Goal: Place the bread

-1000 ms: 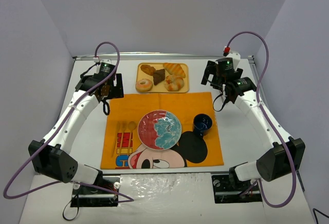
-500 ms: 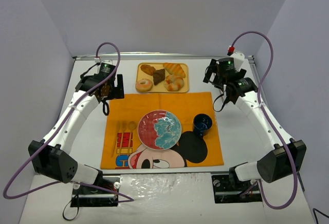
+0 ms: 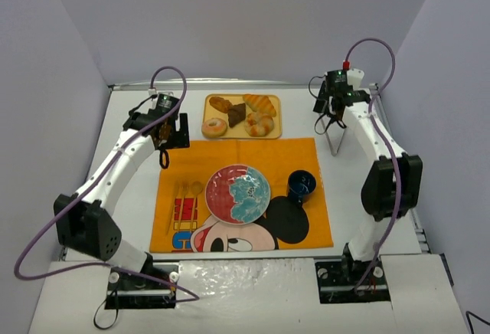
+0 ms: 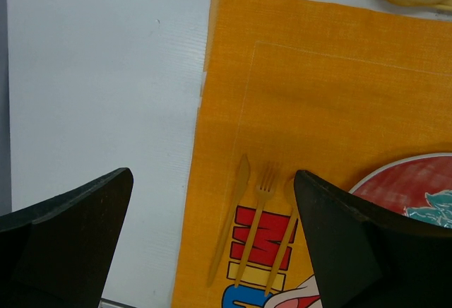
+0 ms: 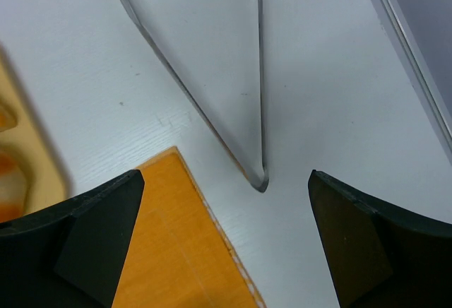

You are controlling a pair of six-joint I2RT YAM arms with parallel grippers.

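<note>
The bread (image 3: 260, 124), a knotted golden bun, lies at the front right of the tan tray (image 3: 276, 131) at the back of the table. My left gripper (image 3: 170, 131) is open and empty over the left back corner of the orange placemat (image 3: 191, 158), left of the tray; its wrist view (image 4: 212, 181) shows the mat below. My right gripper (image 3: 331, 108) is open and empty to the right of the tray, above metal tongs (image 3: 334, 139). In the right wrist view the gripper (image 5: 226, 177) hangs over the tongs (image 5: 233, 110). The bread is partly visible at the left edge of the right wrist view and out of the left one.
The tray also holds a croissant (image 3: 260, 104), a ring donut (image 3: 214, 127), a dark chocolate piece (image 3: 236, 113) and a brown roll (image 3: 220, 103). On the placemat are a red and blue plate (image 3: 237, 193), a blue cup (image 3: 301, 184) and yellow cutlery (image 4: 229, 230).
My right arm has swung so its gripper moved back and slightly left, over the tongs. My left gripper has shifted a little to the right and forward. Both stay open.
</note>
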